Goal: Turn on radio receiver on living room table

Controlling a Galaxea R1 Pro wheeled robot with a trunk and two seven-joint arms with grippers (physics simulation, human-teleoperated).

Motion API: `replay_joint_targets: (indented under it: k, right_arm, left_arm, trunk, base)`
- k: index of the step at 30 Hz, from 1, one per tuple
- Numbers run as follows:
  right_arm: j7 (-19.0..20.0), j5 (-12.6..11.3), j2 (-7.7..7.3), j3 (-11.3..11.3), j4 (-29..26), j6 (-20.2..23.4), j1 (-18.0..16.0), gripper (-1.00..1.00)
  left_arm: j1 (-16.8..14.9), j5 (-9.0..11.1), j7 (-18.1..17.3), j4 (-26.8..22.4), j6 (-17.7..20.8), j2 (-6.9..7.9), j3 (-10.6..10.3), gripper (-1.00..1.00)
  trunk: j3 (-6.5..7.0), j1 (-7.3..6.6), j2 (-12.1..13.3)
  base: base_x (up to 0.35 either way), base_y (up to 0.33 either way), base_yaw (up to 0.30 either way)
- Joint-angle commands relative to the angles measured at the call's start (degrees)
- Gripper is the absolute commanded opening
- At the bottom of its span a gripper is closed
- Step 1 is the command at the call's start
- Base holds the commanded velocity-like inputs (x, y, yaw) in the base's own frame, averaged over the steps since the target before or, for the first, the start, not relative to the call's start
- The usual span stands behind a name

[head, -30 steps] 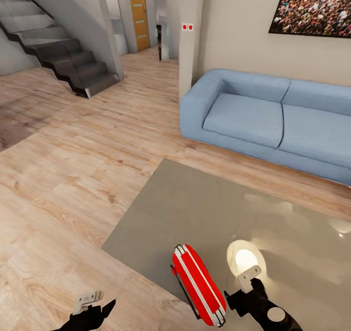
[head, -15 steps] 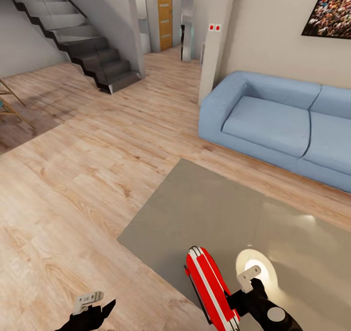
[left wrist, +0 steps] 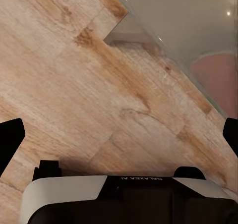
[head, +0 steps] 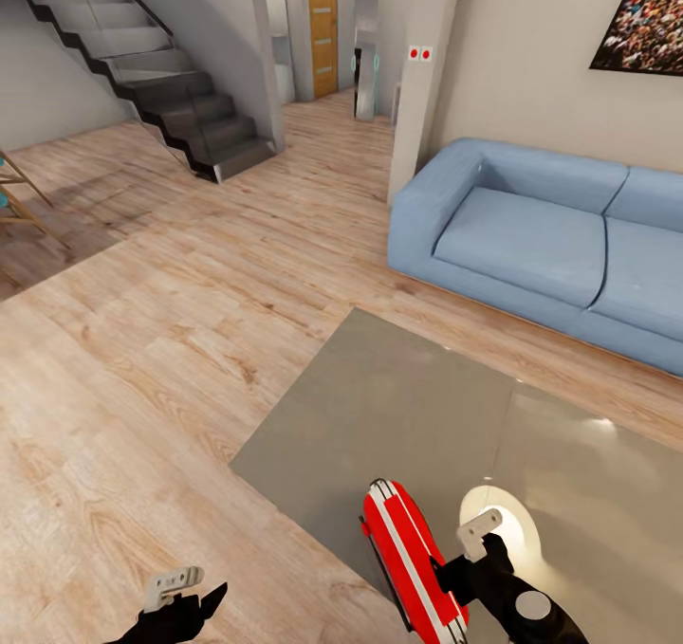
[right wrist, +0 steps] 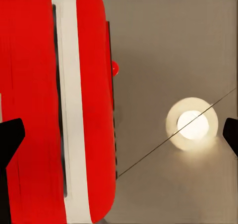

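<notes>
— Right gripper [head: 479, 540], what's it doing?

— It hangs over the near part of the table [head: 398, 407], just right of the radio receiver [head: 413, 559]. Its black fingertips sit at opposite edges of the right wrist view, spread wide with part of the radio in view between them, not gripped. One pale, flat-sided finger [head: 477, 532] shows in the head view, on a black wrist.

— And the radio itself?

— A small, bright red box with rounded corners, lying on the table close to its near left edge. White stripes run down its length and a thin silver trim rims the end. In the right wrist view the radio receiver [right wrist: 54, 105] has a smooth, glossy red shell, a broad white band, and a little red knob sticking out of its side.

— What's the tabletop like?

— Large, rectangular, grey-taupe, and glossy enough to mirror a round lamp glare [head: 498, 521] just right of the radio. A thin straight seam crosses the table [right wrist: 173, 45] surface.

— Left gripper [head: 175, 592]?

— Down at the near left, over light wood plank floor [head: 142, 340] with strong grain. Its dark fingertips also sit far apart, holding nothing. The left wrist view shows the table's corner [left wrist: 188, 21] above the planks.

— Beyond the table?

— A blue fabric sofa [head: 531, 236] with soft, rounded cushions against a pale wall, a framed crowd picture [head: 645, 18] above it, and a dark staircase [head: 161, 94] at far left.
</notes>
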Motion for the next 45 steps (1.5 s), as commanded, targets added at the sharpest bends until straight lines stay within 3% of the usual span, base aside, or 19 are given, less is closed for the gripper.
replay_joint_targets:
  k: [1, 5, 13, 29, 37, 38, 45]
  right_arm:
    - [0.00, -0.01, 0.00, 0.00, -0.01, 0.00, 0.00, 1.00]
    - [0.00, 0.01, 0.02, -0.03, -0.01, 0.02, -0.07, 1.00]
    - [-0.04, 0.08, 0.67, -0.08, -0.25, -0.01, -0.50, 1.00]
    - [0.20, -0.15, 0.84, 0.49, -0.82, 1.85, -0.56, 1.00]
    - [2.78, 0.12, 2.73, 0.54, -0.96, 4.41, -1.19, 1.00]
    - [10.59, 0.23, 2.80, 0.54, -0.97, 8.03, -1.21, 1.00]
    - [11.46, 0.55, 2.92, 0.53, -0.97, 8.40, -1.26, 1.00]
  left_arm:
    - [0.00, 0.00, 0.00, 0.00, 0.00, 0.00, 0.00, 1.00]
    - [0.00, 0.00, -0.01, -0.01, 0.00, -0.04, 0.00, 1.00]
    - [0.00, -0.46, -0.01, -0.02, 0.13, -2.51, -0.15, 1.00]
    - [0.02, -0.53, -0.03, -0.02, 0.19, -2.70, -0.18, 1.00]
    - [0.03, -0.53, -0.03, -0.02, 0.19, -2.73, -0.18, 1.00]
    - [0.05, -0.53, -0.03, -0.02, 0.18, -2.75, -0.18, 1.00]
    - [0.02, -0.53, -0.03, -0.02, 0.18, -2.79, -0.18, 1.00]
  trunk:
    - [0.00, 0.00, 0.00]
    - [0.00, 0.00, 0.00]
    - [0.00, 0.00, 0.00]
    - [0.00, 0.00, 0.00]
    - [0.00, 0.00, 0.00]
    - [0.00, 0.00, 0.00]
    - [0.00, 0.00, 0.00]
  base:
    - [0.000, 0.000, 0.000]
    - [0.000, 0.000, 0.000]
    - [0.000, 0.000, 0.000]
    - [0.000, 0.000, 0.000]
    - [0.000, 0.000, 0.000]
    - [0.000, 0.000, 0.000]
    - [0.000, 0.000, 0.000]
